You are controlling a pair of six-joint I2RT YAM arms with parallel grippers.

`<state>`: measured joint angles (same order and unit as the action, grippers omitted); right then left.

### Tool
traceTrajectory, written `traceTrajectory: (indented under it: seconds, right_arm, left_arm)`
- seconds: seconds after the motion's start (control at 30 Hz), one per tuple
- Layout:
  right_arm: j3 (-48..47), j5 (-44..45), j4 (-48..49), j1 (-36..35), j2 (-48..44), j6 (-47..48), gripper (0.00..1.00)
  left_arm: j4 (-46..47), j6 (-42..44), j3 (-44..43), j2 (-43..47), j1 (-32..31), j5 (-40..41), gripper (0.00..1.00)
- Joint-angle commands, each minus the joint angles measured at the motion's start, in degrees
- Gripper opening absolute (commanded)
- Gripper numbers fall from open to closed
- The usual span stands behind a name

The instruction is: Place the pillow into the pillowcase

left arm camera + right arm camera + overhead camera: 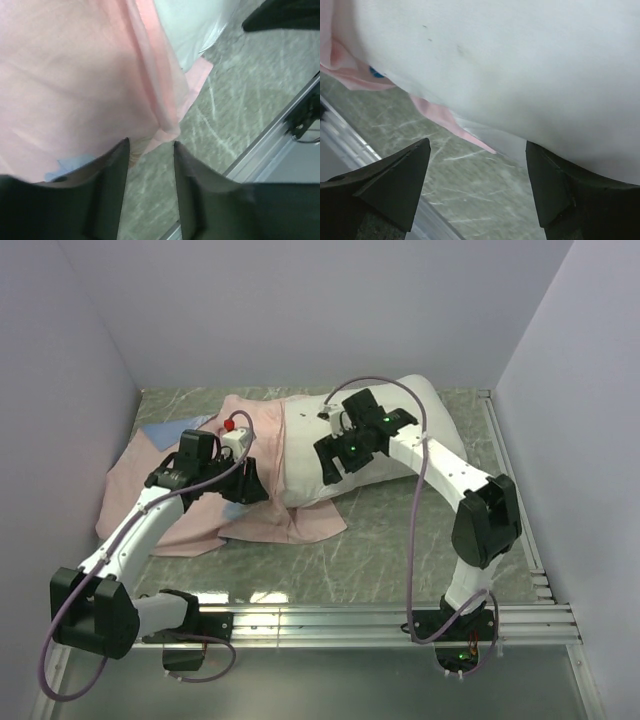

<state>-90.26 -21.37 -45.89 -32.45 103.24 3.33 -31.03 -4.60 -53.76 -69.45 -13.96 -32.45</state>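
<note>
Right, quick pass. Pillow (pixel 300 465) lies across the back middle of the worktop (pixel 400 545), plump and white, running from centre toward the far right. Its left end sits in the mouth of the pillowcase (pixel 300 525), which is spread, pink side up, over the left half and shows from under the pillow's near edge. A blue corner (pixel 160 434) of the case peeks out at far left. The pillow's visible top is bare white.

Left end effector (pixel 246 482) is low over the pink cloth, just left of the pillow's near left corner. On my left wrist view its fingers (pixel 112 180) stand a narrow gap apart, with worktop (pixel 235 100) visible between them. A folded hem of the pillowcase (pixel 75 75) comes right down to the tips. I can't tell if the hem touches them; nothing is clamped. Pillow (pixel 195 30) shows white beyond the fold.

Right end effector (pixel 330 462) is over the pillow's left part, its arm reaching across from the right. On my right wrist view the fingers (pixel 395 182) are spread wide and hold nothing. Pillow (pixel 510 65) fills the view just past the tips, and a pink strip of pillowcase (pixel 437 114) pokes from under it onto the worktop (pixel 470 200). Rails (pixel 400 615) run along the near edge.
</note>
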Motion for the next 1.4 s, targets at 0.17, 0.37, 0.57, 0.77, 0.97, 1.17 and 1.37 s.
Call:
traceTrajectory:
  seconds: [0.17,0.37,0.57,0.77,0.97,1.17,1.37]
  right_arm:
    - [0.78,21.27,5.55,3.01,-6.57,11.86,0.87]
    - [-3.85,25.93,9.32,3.62,-2.53,13.63,0.88]
    - [-7.21,16.65,5.81,4.76,5.56,9.68,0.83]
    - [-4.5,9.25,5.28,4.85,7.77,8.18,0.58]
    - [3.76,4.14,7.38,4.59,5.57,8.62,0.08]
    - [8.69,0.89,9.76,4.5,4.51,7.92,0.0]
    - [4.92,-3.33,10.73,3.0,4.07,4.5,0.0]
  left_arm:
    - [5.79,-4.54,-5.2,-1.47,-0.55,1.94,0.62]
    - [8.26,-5.24,-18.89,-9.72,-0.72,11.52,0.64]
    - [10.9,-9.1,-28.59,-20.62,-1.07,12.67,0.63]
    - [10.11,-10.51,-37.81,-31.26,-2.04,16.44,0.6]
    - [10.19,-11.74,-43.1,-38.12,-2.22,17.33,0.41]
    - [16.69,-14.12,-43.71,-39.09,-5.81,9.43,0.05]
    - [23.81,-18.86,-49.07,-42.34,-14.34,0.82,0.01]
